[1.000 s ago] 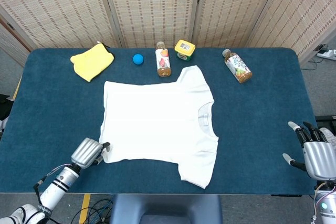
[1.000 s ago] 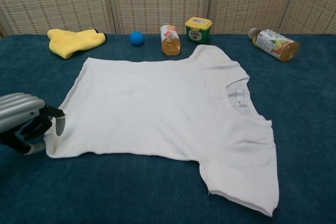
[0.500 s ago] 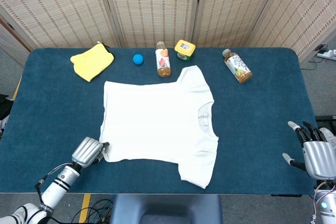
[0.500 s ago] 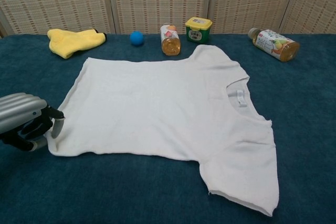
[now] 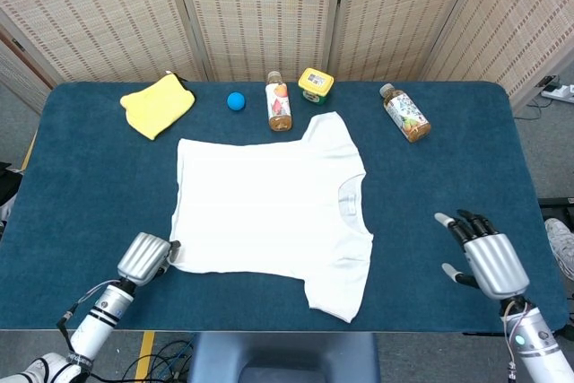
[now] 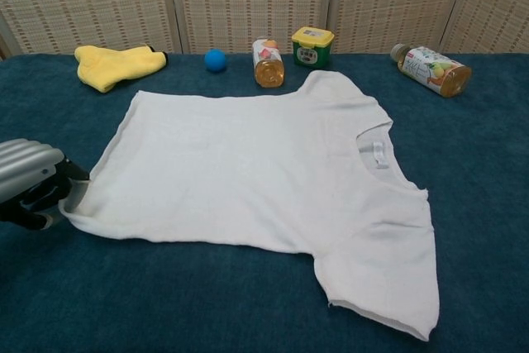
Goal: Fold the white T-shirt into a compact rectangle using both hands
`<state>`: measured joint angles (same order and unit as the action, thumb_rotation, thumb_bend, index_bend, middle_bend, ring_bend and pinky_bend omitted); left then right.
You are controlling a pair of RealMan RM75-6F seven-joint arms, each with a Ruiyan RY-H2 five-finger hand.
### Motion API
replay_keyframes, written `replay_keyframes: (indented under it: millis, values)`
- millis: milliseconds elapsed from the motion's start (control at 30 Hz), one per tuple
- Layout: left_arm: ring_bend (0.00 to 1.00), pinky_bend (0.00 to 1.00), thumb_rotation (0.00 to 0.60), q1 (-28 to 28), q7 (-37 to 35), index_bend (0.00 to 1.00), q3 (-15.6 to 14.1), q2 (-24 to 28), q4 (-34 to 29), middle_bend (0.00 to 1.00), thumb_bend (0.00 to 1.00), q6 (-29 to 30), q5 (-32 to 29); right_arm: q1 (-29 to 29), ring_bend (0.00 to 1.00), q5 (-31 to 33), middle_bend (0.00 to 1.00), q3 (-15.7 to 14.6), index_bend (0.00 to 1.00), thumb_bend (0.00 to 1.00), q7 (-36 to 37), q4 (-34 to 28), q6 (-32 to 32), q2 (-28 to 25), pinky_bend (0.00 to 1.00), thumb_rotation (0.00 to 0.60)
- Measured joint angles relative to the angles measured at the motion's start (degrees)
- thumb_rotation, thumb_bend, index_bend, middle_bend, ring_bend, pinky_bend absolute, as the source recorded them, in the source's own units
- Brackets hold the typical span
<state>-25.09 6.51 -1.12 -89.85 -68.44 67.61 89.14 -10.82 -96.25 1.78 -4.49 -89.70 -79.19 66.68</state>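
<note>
The white T-shirt [image 5: 269,204] [image 6: 264,179] lies spread flat on the blue table [image 5: 90,186], collar toward the right and hem toward the left. At the near left corner of the hem, my left hand [image 5: 143,257] [image 6: 29,183] pinches the cloth, and the corner is drawn slightly toward it. Over bare table near the front right, well away from the shirt's sleeve, hovers my right hand [image 5: 484,257], open with fingers spread. The chest view does not show the right hand.
Along the far edge sit a yellow cloth [image 5: 157,103] [image 6: 116,64], a blue ball [image 5: 235,101] [image 6: 215,59], a bottle [image 5: 279,103] [image 6: 267,64] lying with its base toward me, a yellow-lidded jar [image 5: 316,83] [image 6: 312,45] and a bottle lying down [image 5: 404,114] [image 6: 431,69].
My left hand closed on the hem corner and drew it slightly left. My right hand came in from the table's right edge toward the shirt.
</note>
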Motion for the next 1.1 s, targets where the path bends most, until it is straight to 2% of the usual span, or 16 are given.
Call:
replay_keyframes:
  millis: [100, 233, 367, 733, 1100]
  values:
    - [0.81, 0.92, 0.6, 0.3, 0.8, 0.66, 0.1, 0.3, -0.9, 0.88, 0.48, -0.1, -0.7, -2.8, 0.6, -2.8, 0.56, -0.8, 0.19, 0.19, -1.0, 0.5, 3.1, 1.1, 0.71, 0.6]
    - [0.81, 0.92, 0.6, 0.8, 2.1, 0.66, 0.0, 0.8, -2.6, 0.88, 0.48, -0.1, -1.3, -6.0, 0.77, -5.1, 0.71, -2.2, 0.24, 0.19, -0.9, 1.5, 7.9, 2.9, 0.87, 0.6]
    - [0.81, 0.92, 0.6, 1.1, 2.6, 0.66, 0.1, 0.9, -3.3, 0.88, 0.48, 0.0, -1.8, -8.8, 0.84, -6.2, 0.78, -3.8, 0.29, 0.19, -0.4, 4.1, 12.4, 6.1, 0.96, 0.6]
    - [0.81, 0.92, 0.6, 1.1, 2.7, 0.66, 0.5, 0.8, -3.5, 0.88, 0.48, -0.3, -2.5, -13.7, 0.9, -5.5, 0.81, -5.0, 0.34, 0.19, 1.3, 12.2, 18.3, 13.8, 1.0, 0.6]
    - [0.81, 0.92, 0.6, 1.2, 2.5, 0.65, 0.7, 0.5, -3.3, 0.88, 0.48, -0.3, -2.8, -16.1, 0.91, -4.1, 0.83, -5.1, 0.4, 0.19, 2.7, 17.2, 19.1, 17.7, 1.0, 0.6]
